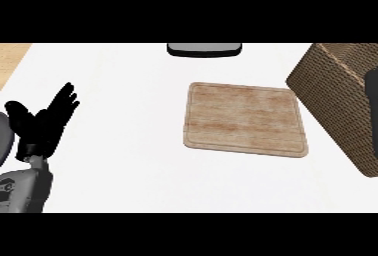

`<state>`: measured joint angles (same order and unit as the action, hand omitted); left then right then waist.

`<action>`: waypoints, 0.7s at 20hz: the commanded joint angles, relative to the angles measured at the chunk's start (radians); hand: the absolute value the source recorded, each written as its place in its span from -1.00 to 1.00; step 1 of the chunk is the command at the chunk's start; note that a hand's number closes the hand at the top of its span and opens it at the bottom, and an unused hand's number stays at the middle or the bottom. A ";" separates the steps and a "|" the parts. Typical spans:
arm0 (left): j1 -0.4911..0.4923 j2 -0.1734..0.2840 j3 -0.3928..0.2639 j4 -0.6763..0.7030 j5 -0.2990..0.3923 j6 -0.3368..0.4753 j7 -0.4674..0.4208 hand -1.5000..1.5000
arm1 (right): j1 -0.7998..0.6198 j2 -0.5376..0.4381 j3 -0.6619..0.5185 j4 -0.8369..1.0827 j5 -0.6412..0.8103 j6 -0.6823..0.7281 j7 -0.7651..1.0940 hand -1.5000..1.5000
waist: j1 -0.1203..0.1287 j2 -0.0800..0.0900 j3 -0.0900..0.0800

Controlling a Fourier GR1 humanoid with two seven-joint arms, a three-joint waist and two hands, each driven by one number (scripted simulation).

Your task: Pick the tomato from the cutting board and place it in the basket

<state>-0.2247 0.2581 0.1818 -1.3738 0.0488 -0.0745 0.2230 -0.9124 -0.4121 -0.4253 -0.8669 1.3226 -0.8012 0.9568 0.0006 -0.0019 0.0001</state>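
Oddly, no tomato on the board (246,119).
Left hand (46,120) rests near, fingers spread, empty; right hand's state unseen. Tomato hidden, perhaps already over the basket (336,95); misjudged release could miss the rim.

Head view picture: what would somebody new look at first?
Probably the wooden cutting board in the middle of the white counter, lying bare with no tomato on it. Next, the brown woven basket at the right edge, with something dark just above it. At the left, the robot's black left hand rests open, fingers up.
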 commanded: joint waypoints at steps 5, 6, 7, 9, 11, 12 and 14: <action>0.029 0.020 0.033 -0.008 0.016 -0.002 0.013 0.00 | 0.093 -0.001 -0.110 -0.329 -0.073 -0.101 0.073 -1.00 | -0.041 -0.015 -0.001; 0.028 0.020 0.021 -0.032 -0.005 0.013 0.014 0.00 | 0.160 0.038 -0.103 -0.406 -0.076 -0.093 0.078 -1.00 | -0.039 -0.015 -0.001; 0.077 0.008 0.020 -0.062 -0.006 0.020 0.005 0.00 | 0.234 0.053 -0.100 -0.495 -0.102 -0.063 0.066 -1.00 | -0.048 -0.021 -0.001; 0.065 -0.003 0.024 -0.027 -0.002 0.023 -0.004 0.00 | 0.340 0.090 -0.084 -0.654 -0.149 0.019 0.068 -1.00 | -0.064 -0.021 -0.001; 0.069 0.054 0.059 -0.036 0.032 -0.027 0.007 0.00 | 0.406 0.103 -0.083 -0.788 -0.214 0.091 0.086 -1.00 | -0.055 -0.019 -0.001; 0.080 -0.012 0.018 -0.026 -0.008 0.024 -0.021 0.00 | 0.472 0.115 -0.079 -0.863 -0.224 0.112 0.089 -1.00 | -0.055 -0.016 -0.001; 0.103 0.019 0.039 -0.068 0.016 -0.002 0.002 0.00 | 0.612 0.133 -0.064 -0.945 -0.299 0.169 0.068 -1.00 | -0.069 -0.023 0.000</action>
<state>-0.1499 0.2735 0.2133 -1.4151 0.0569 -0.0710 0.2220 -0.4904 -0.3126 -0.5016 -1.6041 1.1191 -0.7549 1.0183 -0.0579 -0.0217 -0.0010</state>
